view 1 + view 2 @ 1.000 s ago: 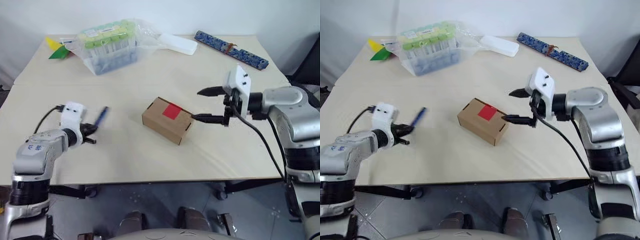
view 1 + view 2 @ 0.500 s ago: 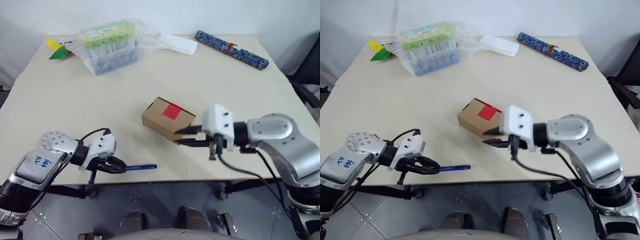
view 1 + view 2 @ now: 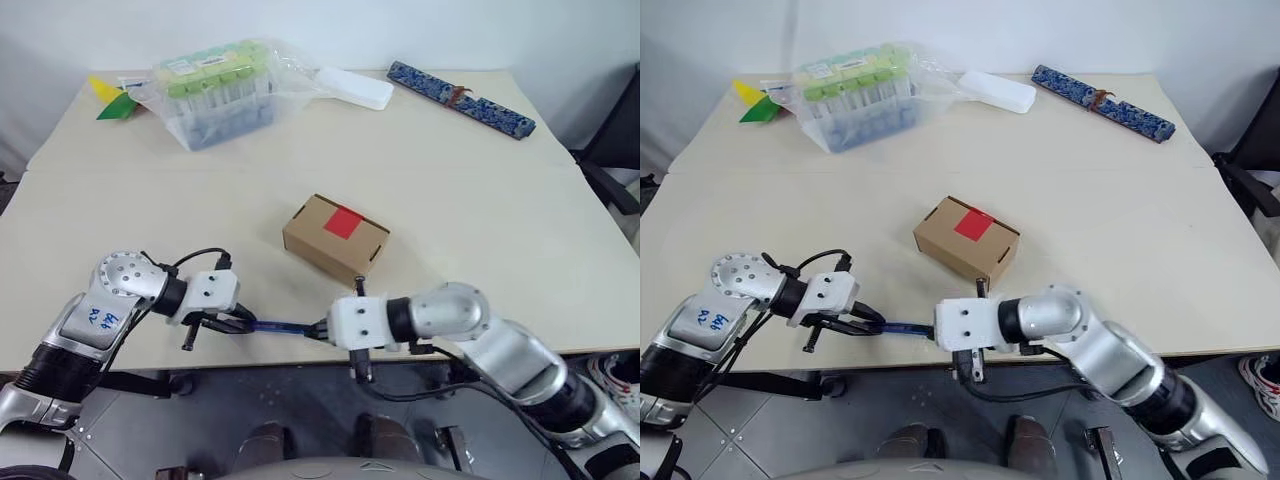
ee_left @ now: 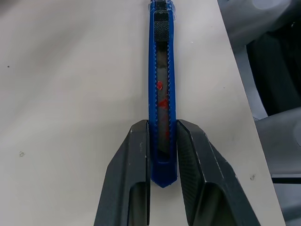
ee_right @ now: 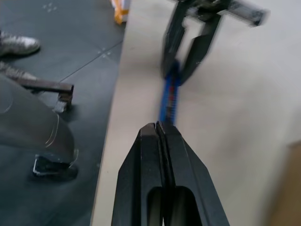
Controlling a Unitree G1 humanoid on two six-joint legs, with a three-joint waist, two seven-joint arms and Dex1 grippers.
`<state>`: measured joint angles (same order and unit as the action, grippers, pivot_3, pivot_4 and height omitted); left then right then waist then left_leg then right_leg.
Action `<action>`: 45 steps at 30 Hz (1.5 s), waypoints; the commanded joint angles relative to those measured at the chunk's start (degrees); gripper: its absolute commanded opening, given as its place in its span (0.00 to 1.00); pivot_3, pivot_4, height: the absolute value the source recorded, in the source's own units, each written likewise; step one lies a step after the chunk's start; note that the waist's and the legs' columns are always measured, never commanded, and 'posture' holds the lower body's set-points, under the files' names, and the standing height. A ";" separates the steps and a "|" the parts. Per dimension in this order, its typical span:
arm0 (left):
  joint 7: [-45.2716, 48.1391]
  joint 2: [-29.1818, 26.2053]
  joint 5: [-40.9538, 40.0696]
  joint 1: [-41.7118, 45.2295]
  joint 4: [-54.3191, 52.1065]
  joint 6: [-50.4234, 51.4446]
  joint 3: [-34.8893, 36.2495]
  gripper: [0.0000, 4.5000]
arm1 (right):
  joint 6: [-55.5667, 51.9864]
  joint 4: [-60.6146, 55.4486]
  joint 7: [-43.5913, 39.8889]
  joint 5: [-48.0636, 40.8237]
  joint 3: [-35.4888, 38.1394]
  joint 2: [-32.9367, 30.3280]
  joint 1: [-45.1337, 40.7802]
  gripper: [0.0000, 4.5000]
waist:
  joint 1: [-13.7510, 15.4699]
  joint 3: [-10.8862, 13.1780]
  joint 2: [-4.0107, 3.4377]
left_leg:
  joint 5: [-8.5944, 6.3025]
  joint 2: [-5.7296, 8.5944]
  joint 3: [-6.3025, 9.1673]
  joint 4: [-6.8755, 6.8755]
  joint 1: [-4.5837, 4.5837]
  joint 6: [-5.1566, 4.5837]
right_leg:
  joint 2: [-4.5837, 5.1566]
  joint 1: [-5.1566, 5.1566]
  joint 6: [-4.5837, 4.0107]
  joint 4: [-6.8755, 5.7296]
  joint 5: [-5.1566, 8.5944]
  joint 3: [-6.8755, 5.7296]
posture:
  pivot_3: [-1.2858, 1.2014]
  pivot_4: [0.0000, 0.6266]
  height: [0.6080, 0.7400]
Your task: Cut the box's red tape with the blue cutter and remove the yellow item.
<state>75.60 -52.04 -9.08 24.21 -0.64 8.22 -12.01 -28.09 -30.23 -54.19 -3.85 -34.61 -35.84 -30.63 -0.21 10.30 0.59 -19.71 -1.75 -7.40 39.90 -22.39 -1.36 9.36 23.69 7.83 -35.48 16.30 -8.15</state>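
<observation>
Clamping the blue cutter (image 4: 162,94) by its butt end, my left gripper (image 3: 228,322) holds it along the table's (image 3: 480,190) near edge. My right gripper (image 5: 158,129) faces the cutter's other end, fingers pressed together. Behind them sits the box (image 3: 335,239), red tape (image 3: 343,222) intact.

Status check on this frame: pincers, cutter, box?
Left pincer clamps blue cutter at table's near edge. Right pincer shut at its far end. Box sealed, red tape uncut. Nothing blocking.

Brown box (image 3: 335,239) mid-table, flaps closed, red tape (image 3: 343,222) on top — blue cutter (image 3: 282,326) level at table's near edge
</observation>
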 commanded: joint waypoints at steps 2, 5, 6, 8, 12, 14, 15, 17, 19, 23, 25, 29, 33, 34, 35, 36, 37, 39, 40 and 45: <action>0.44 -1.01 -0.26 -3.19 -4.39 2.80 0.11 0.10 | 4.49 2.84 0.06 4.06 -2.07 2.25 -1.08 0.01 | -0.04 0.00 0.00 | 0.00 -0.01 0.03 0.01 0.01 -0.01 | 0.00 -0.01 0.00 -0.01 0.00 0.00 | 0.52 0.24 1.00; 0.87 -1.49 -0.60 -4.57 -5.94 3.87 0.62 0.10 | 6.68 5.93 0.17 5.78 -2.81 4.32 -0.83 0.01 | -0.07 0.00 0.00 | 0.00 -0.02 0.04 0.01 0.03 -0.01 | 0.00 -0.01 0.00 -0.04 0.00 0.00 | 0.52 0.24 1.00; 1.01 -1.69 -0.77 -4.94 -6.48 4.15 0.83 0.10 | 7.02 6.44 0.10 5.75 -2.52 4.89 -0.68 0.01 | -0.07 0.00 -0.01 | 0.00 -0.02 0.04 0.01 0.03 0.00 | -0.01 -0.01 0.00 -0.04 0.00 0.00 | 0.52 0.24 1.00; 1.11 -1.94 -0.97 -5.39 -7.30 4.76 1.17 0.10 | 7.47 6.77 -0.30 5.61 -1.98 5.41 -0.41 0.01 | -0.07 0.00 -0.01 | 0.00 -0.02 0.05 0.01 0.03 -0.01 | -0.01 -0.01 0.00 -0.04 0.00 0.01 | 0.52 0.24 1.00; 1.80 -2.61 -0.87 -5.81 -7.44 4.82 1.58 0.10 | 9.50 8.79 -1.69 6.33 -2.14 5.22 -0.75 0.01 | -0.07 0.00 -0.01 | 0.00 -0.03 0.09 0.01 0.03 0.00 | -0.01 -0.01 0.00 -0.04 0.00 0.01 | 0.52 0.24 1.00; 1.78 -2.64 -0.83 -5.81 -7.39 4.90 1.69 0.10 | 10.02 9.36 -2.06 6.36 -1.91 5.39 -0.58 0.01 | -0.07 0.00 -0.01 | 0.00 -0.03 0.09 0.01 0.04 0.00 | -0.01 -0.01 0.00 -0.04 0.00 0.01 | 0.52 0.24 1.00; 1.78 -2.68 -0.85 -5.81 -7.40 4.93 1.72 0.10 | 10.18 9.58 -2.17 6.35 -1.77 5.50 -0.50 0.01 | -0.07 0.00 -0.01 | 0.00 -0.03 0.09 0.01 0.04 0.00 | -0.02 -0.01 0.00 -0.04 0.00 0.01 | 0.52 0.24 1.00; 1.79 -2.83 -0.64 -5.77 -7.15 4.81 1.71 0.10 | 11.19 10.22 -2.78 6.68 -1.68 4.86 -0.35 0.01 | -0.09 0.00 -0.01 | 0.00 -0.04 0.10 0.01 0.04 0.00 | -0.02 -0.01 0.00 -0.06 0.00 0.01 | 0.52 0.24 1.00; 1.87 -3.13 -0.46 -5.90 -6.78 4.55 1.87 0.10 | 11.80 10.25 -3.37 6.72 -1.00 3.71 -0.03 0.01 | -0.07 0.00 -0.01 | -0.01 -0.04 0.10 0.01 0.04 0.00 | -0.02 -0.01 -0.01 -0.05 0.00 0.01 | 0.52 0.24 1.00; 1.85 -3.31 -0.36 -6.00 -6.77 4.52 1.90 0.10 | 12.01 9.91 -3.98 6.53 0.19 2.80 0.63 0.01 | -0.08 0.00 -0.01 | 0.00 -0.04 0.11 0.01 0.04 0.00 | -0.02 -0.01 -0.01 -0.05 0.01 0.01 | 0.52 0.24 1.00; 1.88 -3.46 -0.22 -6.10 -6.74 4.43 1.83 0.10 | 11.81 9.73 -4.22 6.40 0.82 2.66 1.04 0.01 | -0.14 0.00 -0.01 | -0.01 -0.04 0.12 0.01 0.05 0.00 | -0.02 -0.01 -0.01 -0.05 0.01 0.02 | 0.52 0.24 1.00; 1.86 -3.68 0.28 -6.23 -6.45 3.89 1.59 0.10 | 11.13 9.54 -4.30 6.51 1.53 2.69 1.80 0.01 | -0.16 0.00 -0.01 | -0.01 -0.05 0.15 0.01 0.06 0.00 | -0.03 -0.01 -0.02 -0.05 0.01 0.02 | 0.52 0.24 1.00; 1.73 -3.46 0.30 -6.04 -6.42 4.06 1.49 0.10 | 11.85 9.62 -5.11 6.96 1.22 2.70 2.32 0.01 | -0.16 0.00 -0.01 | -0.01 -0.05 0.16 0.01 0.06 0.00 | -0.03 -0.01 -0.02 -0.06 0.01 0.02 | 0.52 0.24 1.00; 1.64 -3.40 0.38 -5.97 -6.35 4.09 1.48 0.10 | 11.84 9.52 -5.28 6.82 1.16 2.96 2.38 0.01 | -0.16 0.00 -0.01 | -0.01 -0.05 0.16 0.01 0.06 0.00 | -0.03 -0.01 -0.02 -0.06 0.01 0.03 | 0.52 0.24 1.00; 1.58 -3.38 0.43 -5.94 -6.33 4.15 1.47 0.10 | 11.90 9.51 -5.43 6.76 1.07 3.19 2.38 0.01 | -0.16 0.00 -0.01 | -0.01 -0.05 0.16 0.01 0.06 0.00 | -0.03 -0.01 -0.02 -0.06 0.01 0.03 | 0.52 0.24 1.00; 1.54 -3.35 0.49 -5.92 -6.30 4.15 1.46 0.10 | 11.96 9.57 -5.56 6.80 0.94 3.39 2.33 0.01 | -0.16 0.00 -0.01 | -0.01 -0.05 0.17 0.01 0.06 0.00 | -0.03 -0.01 -0.02 -0.06 0.01 0.03 | 0.52 0.24 1.00; 1.52 -3.34 0.52 -5.92 -6.29 4.15 1.45 0.10 | 12.02 9.64 -5.66 6.87 0.86 3.52 2.29 0.01 | -0.16 0.00 -0.01 | -0.01 -0.05 0.17 0.01 0.06 0.00 | -0.03 -0.01 -0.02 -0.06 0.01 0.03 | 0.52 0.24 1.00; 1.47 -3.28 0.61 -5.84 -6.20 4.18 1.40 0.10 | 12.30 9.95 -5.84 7.08 0.70 3.74 2.16 0.01 | -0.16 0.00 -0.01 | -0.01 -0.05 0.17 0.01 0.06 0.00 | -0.03 -0.01 -0.02 -0.06 0.01 0.03 | 0.52 0.24 1.00; 1.46 -3.27 0.60 -5.84 -6.22 4.26 1.41 0.10 | 12.46 10.20 -5.89 7.19 0.55 4.04 1.99 0.01 | -0.17 0.00 -0.01 | -0.01 -0.05 0.17 0.01 0.07 0.00 | -0.03 -0.01 -0.02 -0.06 0.01 0.03 | 0.52 0.24 1.00; 1.27 -3.24 0.66 -6.02 -6.41 4.64 1.36 0.10 | 13.10 9.99 -6.45 6.73 0.82 5.97 1.03 0.01 | -0.14 0.00 -0.01 | -0.01 -0.05 0.17 0.02 0.07 0.00 | -0.03 -0.01 -0.02 -0.07 0.01 0.03 | 0.52 0.24 1.00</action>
<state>76.94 -54.45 -9.60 19.22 -7.30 12.33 -10.15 -15.90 -18.60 -60.10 3.46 -34.06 -30.31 -28.93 -0.35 10.30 0.57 -19.71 -1.79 -7.23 39.93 -22.32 -1.36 9.33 23.67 7.81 -35.55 16.31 -8.12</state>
